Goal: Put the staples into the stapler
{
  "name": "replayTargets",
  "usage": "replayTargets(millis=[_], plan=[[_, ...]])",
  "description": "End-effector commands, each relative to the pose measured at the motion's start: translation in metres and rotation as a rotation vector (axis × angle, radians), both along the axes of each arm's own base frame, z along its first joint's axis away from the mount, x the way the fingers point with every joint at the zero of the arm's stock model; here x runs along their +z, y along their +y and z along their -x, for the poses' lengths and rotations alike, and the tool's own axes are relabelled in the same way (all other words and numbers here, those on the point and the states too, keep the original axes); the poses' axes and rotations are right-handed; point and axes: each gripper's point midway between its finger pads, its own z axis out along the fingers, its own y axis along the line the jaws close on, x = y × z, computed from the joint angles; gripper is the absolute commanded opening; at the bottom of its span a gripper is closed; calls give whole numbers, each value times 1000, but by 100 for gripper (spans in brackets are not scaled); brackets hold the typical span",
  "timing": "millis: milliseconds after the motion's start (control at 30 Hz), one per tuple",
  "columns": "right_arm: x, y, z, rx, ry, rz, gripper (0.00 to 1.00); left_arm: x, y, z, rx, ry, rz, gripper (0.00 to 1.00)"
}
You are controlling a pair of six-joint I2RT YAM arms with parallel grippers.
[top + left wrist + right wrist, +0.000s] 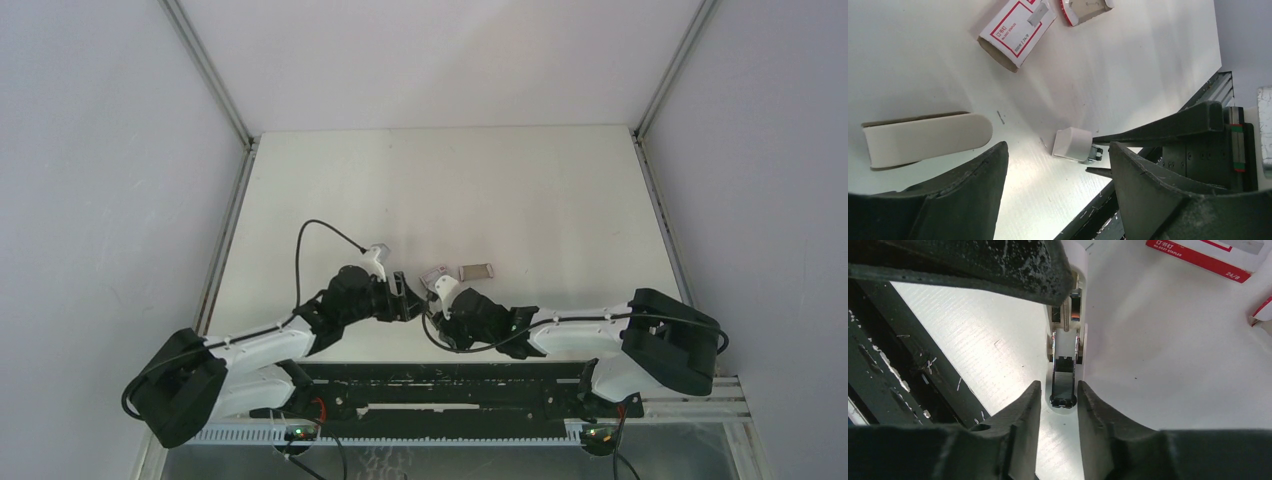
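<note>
The stapler (pixel 1065 371) is tipped up on end near the table's front edge. Its white base and open metal channel point at my right gripper (pixel 1059 387). That gripper is closing, and its fingers straddle the channel's rear end with a thin gap on the left side. From the left wrist view the stapler (pixel 1074 144) shows end-on, between the right gripper's thin fingers (pixel 1158 125). My left gripper (pixel 1058 200) stands wide open just short of it, holding nothing. A beige cover piece (pixel 923 137) lies apart on the table. A silvery-grey strip, the staples (pixel 1035 16), rests on the red-and-white box (pixel 1015 35).
A second red-edged cardboard piece (pixel 1083 10) lies beside the box. Loose single staples litter the black rail (pixel 898 375) along the table's front edge. In the top view both grippers (pixel 405 292) (pixel 443 305) meet nose to nose at the table's (pixel 450 180) near centre.
</note>
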Motion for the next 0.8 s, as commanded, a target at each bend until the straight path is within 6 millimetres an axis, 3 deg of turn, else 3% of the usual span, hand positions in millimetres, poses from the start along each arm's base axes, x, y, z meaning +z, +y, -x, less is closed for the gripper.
replayTargets(millis=[0, 167, 367, 767], plan=[[0, 4, -3, -39, -17, -12, 28, 41, -22, -20, -48, -119, 81, 78], [-5, 3, -5, -45, -23, 0, 16, 35, -28, -22, -100, -134, 51, 78], [-6, 3, -4, -38, -30, -6, 12, 35, -43, -21, -180, -142, 78, 78], [-10, 4, -6, -44, -32, -2, 11, 46, -65, 27, -258, -73, 186, 77]])
